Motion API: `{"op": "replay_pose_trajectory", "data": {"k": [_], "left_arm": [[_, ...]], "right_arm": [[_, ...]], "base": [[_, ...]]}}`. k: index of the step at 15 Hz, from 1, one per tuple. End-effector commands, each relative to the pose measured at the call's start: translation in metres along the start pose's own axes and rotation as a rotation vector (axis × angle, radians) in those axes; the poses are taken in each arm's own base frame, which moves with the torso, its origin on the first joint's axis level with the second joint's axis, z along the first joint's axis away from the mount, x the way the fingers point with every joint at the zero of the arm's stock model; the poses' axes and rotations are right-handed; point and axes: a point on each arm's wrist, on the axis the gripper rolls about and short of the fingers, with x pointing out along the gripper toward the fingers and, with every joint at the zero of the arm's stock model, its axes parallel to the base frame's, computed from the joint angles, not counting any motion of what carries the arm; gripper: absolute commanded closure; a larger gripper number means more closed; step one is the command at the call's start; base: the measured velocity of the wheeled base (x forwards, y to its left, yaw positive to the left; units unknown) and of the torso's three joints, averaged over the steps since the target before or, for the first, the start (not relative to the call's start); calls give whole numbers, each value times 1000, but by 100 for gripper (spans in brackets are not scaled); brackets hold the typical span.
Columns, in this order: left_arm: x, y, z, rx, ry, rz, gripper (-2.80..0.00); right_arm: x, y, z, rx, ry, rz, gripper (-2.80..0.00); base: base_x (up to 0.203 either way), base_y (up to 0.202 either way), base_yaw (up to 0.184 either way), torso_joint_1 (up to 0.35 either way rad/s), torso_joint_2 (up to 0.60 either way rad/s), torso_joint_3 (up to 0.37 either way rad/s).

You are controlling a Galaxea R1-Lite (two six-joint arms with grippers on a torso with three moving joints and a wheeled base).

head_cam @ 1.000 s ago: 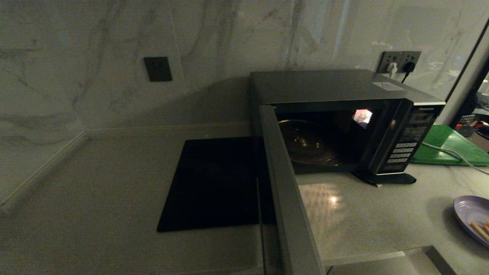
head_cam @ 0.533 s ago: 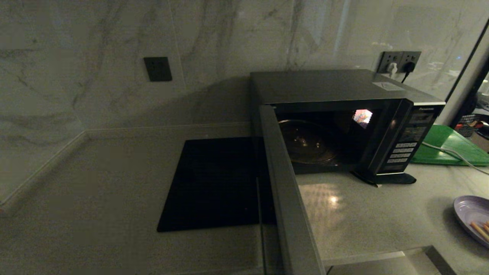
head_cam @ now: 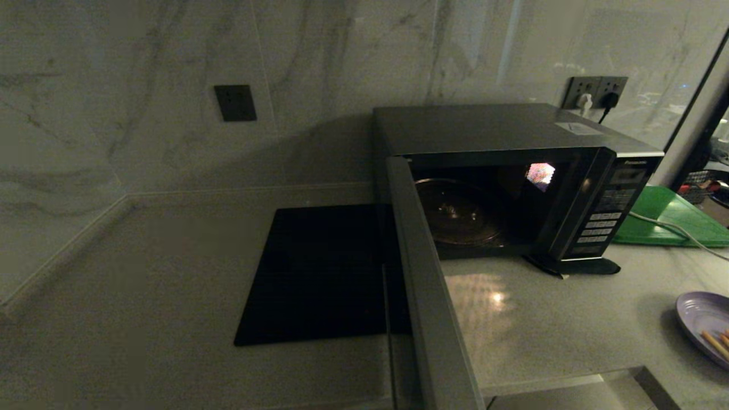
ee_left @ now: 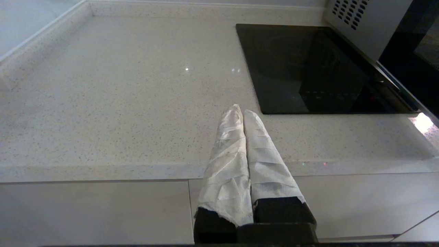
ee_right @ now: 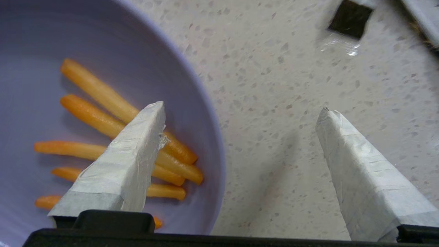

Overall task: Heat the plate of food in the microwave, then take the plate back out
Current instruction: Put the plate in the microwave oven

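Note:
The silver-grey microwave (head_cam: 512,131) stands on the counter with its door (head_cam: 427,296) swung wide open and its glass turntable (head_cam: 458,213) bare. The lavender plate of food (head_cam: 703,324) sits at the counter's right edge, cut off by the head view. In the right wrist view, the plate (ee_right: 103,41) holds several orange sticks (ee_right: 96,89). My right gripper (ee_right: 241,109) is open, straddling the plate's rim: one finger hangs over the food, the other over bare counter. My left gripper (ee_left: 240,110) is shut and empty, above the counter's front edge, left of the microwave.
A flat black cooktop (head_cam: 324,273) lies left of the microwave, partly behind the open door. A green board (head_cam: 666,219) with a white cable across it sits to the microwave's right. Marble walls close the back and left. A wall socket (head_cam: 595,91) holds plugs.

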Motion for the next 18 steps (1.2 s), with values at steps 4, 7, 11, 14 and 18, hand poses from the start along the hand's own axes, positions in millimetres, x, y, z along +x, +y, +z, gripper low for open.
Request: {"op": "replay_pose_trajectory", "data": {"k": [4,7,11,14,18], "left_arm": [[0,0,0,0,-1,2,0],[0,0,0,0,-1,2,0],[0,0,0,0,-1,0,0],[0,0,0,0,-1,1,0],[0,0,0,0,-1,0,0]], "right_arm": [[-6,8,-10,-32,17,10,-280],[-6,8,-13,-37,25,8,-280],[-5,7,-14,-33,31,5,-280],[-5,7,-14,-33,33,6,-280],[-3,7,-15,-32,37,4,0]], "base": [[0,0,0,0,0,0],[0,0,0,0,0,0],[0,0,0,0,0,0],[0,0,0,0,0,0],[0,0,0,0,0,0]]}}
